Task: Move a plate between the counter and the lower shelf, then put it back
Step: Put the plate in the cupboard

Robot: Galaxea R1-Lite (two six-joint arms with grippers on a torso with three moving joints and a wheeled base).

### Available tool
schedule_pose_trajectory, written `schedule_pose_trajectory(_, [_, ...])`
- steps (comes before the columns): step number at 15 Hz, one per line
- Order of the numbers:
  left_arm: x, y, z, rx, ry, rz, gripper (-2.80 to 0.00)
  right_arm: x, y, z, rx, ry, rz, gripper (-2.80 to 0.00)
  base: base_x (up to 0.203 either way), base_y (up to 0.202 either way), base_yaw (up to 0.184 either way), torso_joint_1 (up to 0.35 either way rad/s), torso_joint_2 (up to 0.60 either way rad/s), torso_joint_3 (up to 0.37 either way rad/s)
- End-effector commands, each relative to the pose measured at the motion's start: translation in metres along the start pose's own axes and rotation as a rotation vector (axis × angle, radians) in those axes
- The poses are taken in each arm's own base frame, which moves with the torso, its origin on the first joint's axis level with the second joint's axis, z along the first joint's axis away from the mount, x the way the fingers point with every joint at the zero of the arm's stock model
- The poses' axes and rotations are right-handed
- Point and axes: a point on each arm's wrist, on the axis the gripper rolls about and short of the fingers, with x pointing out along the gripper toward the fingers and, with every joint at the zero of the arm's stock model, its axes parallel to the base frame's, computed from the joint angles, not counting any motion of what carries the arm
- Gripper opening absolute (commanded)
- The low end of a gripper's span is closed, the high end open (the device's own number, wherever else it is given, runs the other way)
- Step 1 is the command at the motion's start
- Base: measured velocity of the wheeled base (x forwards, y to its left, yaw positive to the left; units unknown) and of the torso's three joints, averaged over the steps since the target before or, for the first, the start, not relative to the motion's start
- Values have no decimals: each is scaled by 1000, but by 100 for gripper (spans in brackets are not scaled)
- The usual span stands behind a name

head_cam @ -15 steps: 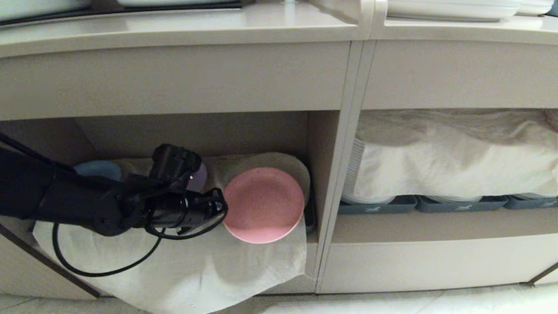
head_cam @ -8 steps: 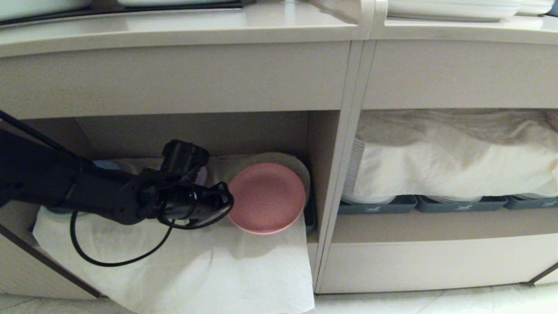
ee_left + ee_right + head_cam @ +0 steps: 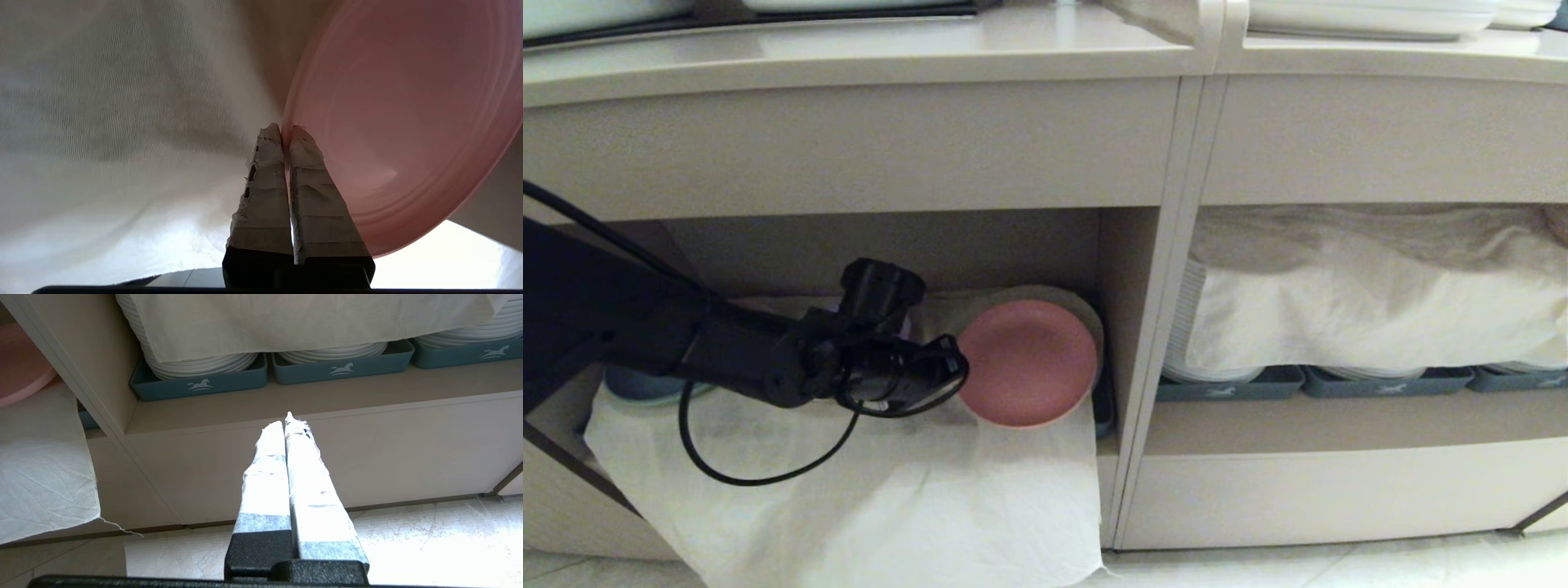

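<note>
The left gripper (image 3: 286,130) is clamped on the rim of the plate (image 3: 1027,362), which extends just beyond its fingertips inside the lower shelf (image 3: 890,245), above the white cloth (image 3: 890,490). Treat the plate as light, rigid and smooth: it may pivot in an edge grip. Hold the raised rim squarely. The right gripper (image 3: 288,422) hangs closed and empty.

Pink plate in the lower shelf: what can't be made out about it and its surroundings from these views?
- Whether the plate touches the cloth-covered stack beneath: head view, plate hides the contact.
- Left gripper contact on the plate rim: head view, the wrist blocks it; left wrist view shows it pinching the rim.
- Plate's far edge: left wrist view, cut off by the frame.
- Purple plate: head view, mostly behind the left arm.
</note>
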Motion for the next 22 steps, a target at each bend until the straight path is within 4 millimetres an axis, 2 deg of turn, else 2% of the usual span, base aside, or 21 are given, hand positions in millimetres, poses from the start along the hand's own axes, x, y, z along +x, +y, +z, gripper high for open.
schedule_pose_trajectory(1, [7, 1, 7, -13, -12, 3, -280, 0, 0, 0, 0, 0, 0, -280, 0, 0, 0, 0, 0, 0])
schedule_pose_trajectory(6, [11, 3, 21, -26, -46, -1, -280, 0, 0, 0, 0, 1, 0, -280, 0, 0, 0, 0, 0, 0])
schedule_pose_trajectory(14, [10, 6, 23, -32, -20, 17, -280, 0, 0, 0, 0, 0, 0, -280, 0, 0, 0, 0, 0, 0])
schedule_pose_trajectory(22, [14, 2, 30, -37, -8, 28, -280, 0, 0, 0, 0, -1, 0, -280, 0, 0, 0, 0, 0, 0])
